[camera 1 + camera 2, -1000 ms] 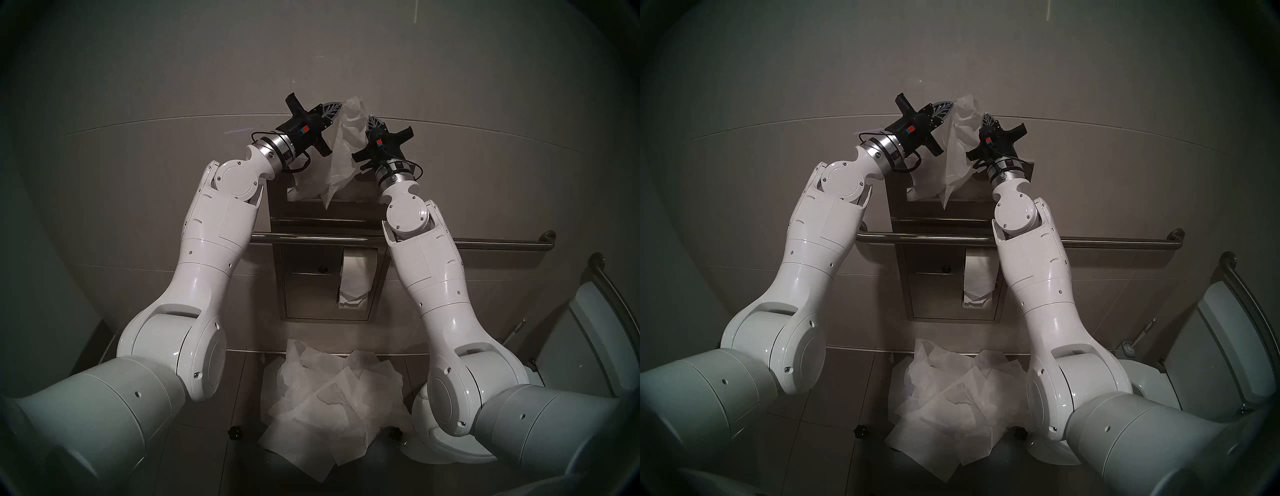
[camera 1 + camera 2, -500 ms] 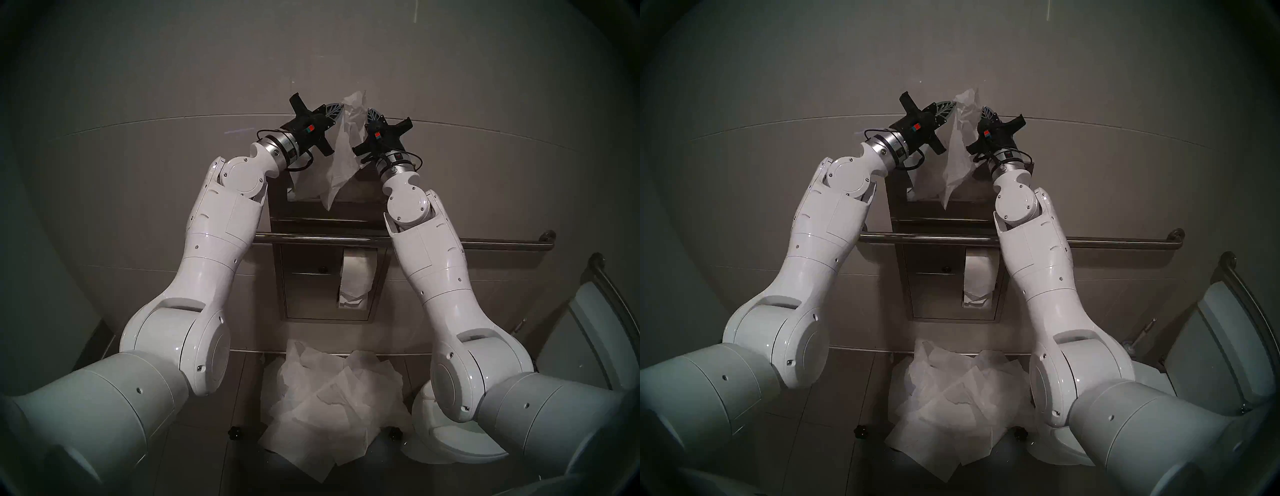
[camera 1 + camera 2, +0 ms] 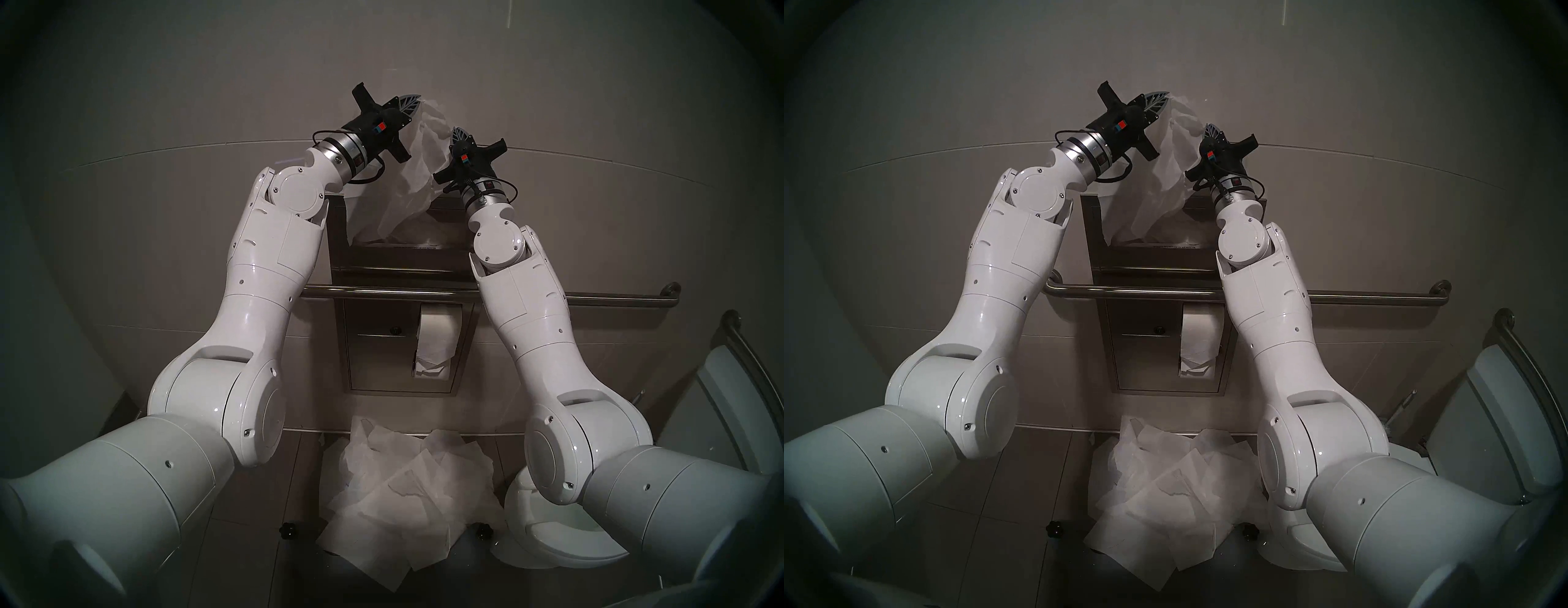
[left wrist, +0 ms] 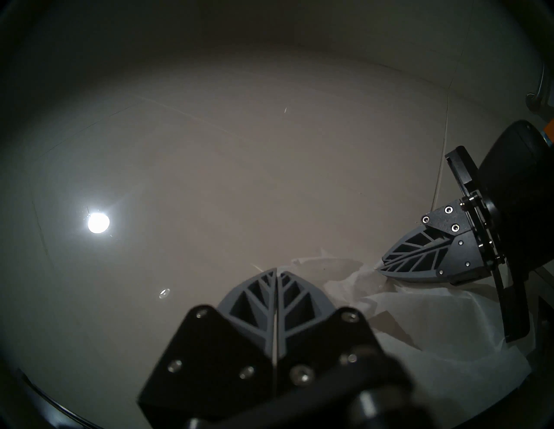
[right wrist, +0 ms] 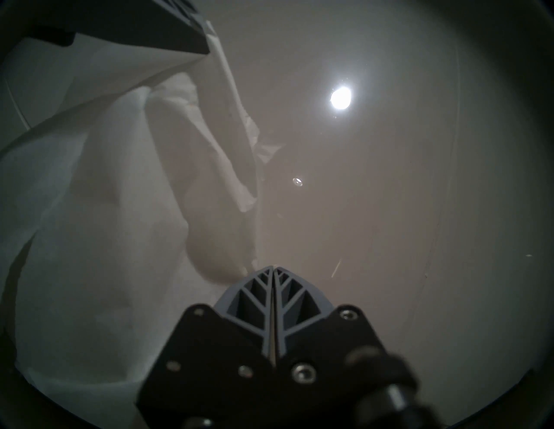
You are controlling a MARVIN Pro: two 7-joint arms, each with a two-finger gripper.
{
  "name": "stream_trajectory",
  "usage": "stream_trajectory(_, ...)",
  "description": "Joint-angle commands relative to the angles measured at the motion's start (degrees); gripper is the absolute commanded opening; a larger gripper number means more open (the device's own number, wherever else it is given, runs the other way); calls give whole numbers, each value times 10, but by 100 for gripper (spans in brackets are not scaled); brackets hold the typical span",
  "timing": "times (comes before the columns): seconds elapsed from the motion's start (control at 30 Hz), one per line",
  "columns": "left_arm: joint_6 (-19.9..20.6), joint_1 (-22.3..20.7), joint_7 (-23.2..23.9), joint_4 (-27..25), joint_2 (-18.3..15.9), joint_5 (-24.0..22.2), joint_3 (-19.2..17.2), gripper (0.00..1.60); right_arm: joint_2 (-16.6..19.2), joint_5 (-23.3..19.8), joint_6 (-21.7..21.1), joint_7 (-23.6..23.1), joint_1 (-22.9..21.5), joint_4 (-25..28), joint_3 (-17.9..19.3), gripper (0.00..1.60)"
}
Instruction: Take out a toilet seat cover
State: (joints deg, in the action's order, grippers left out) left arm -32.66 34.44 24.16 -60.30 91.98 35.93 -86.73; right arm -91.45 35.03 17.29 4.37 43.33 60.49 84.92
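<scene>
- the left gripper (image 3: 418,102) is raised high against the tiled wall (image 3: 551,85), its fingers pressed together on the top edge of the toilet seat cover (image 3: 418,170)
- in the left wrist view a thin white strip of paper is seen pinched between the closed fingers (image 4: 257,296)
- the right gripper (image 3: 458,132) is held a little lower and just to the right, its fingers also pressed together; the sheet's right edge is gripped there, as seen from the left wrist view
- the toilet seat cover is stretched between the two grippers and hangs down wrinkled in front of the wall
- its lower end is still tucked in the open top of the steel dispenser (image 3: 339,237), so it is not fully out
- a grab bar (image 3: 403,292) is mounted across the wall below the dispenser opening
- a toilet paper roll (image 3: 437,335) is seated in the recessed panel under the bar, with a torn tail hanging down
- a heap of white sheets (image 3: 403,501) is spread on the floor between the two arms, well apart from the held sheet
- part of a toilet (image 3: 1496,424) is seen at the right edge
</scene>
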Motion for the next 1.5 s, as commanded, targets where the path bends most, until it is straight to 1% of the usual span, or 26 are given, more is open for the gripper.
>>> stream_trajectory(0.0, -6, -45, -9, -3, 9, 0, 0, 0, -8, 12, 16, 16, -61, 9, -9, 0)
stream_trajectory(0.27, -12, -53, -11, 7, 14, 2, 1, 0, -11, 24, 27, 26, -86, 8, -17, 0)
stream_trajectory(0.4, -16, -61, -12, 9, 12, 8, 2, 0, -11, 27, 31, 29, -90, 4, -19, 0)
stream_trajectory(0.53, -17, -81, -16, 17, 8, 15, -2, 0, -11, 31, 37, 33, -97, -4, -21, 0)
stream_trajectory(0.67, -16, -88, -18, 20, 6, 19, -5, 0, -12, 34, 41, 34, -101, -8, -24, 0)
stream_trajectory(0.77, -20, -101, -23, 33, 6, 26, -7, 0, -13, 38, 47, 38, -106, -17, -26, 0)
stream_trajectory(1.47, -43, -138, -48, 75, 15, 55, -10, 0, -13, 54, 72, 58, -133, -42, -25, 0)
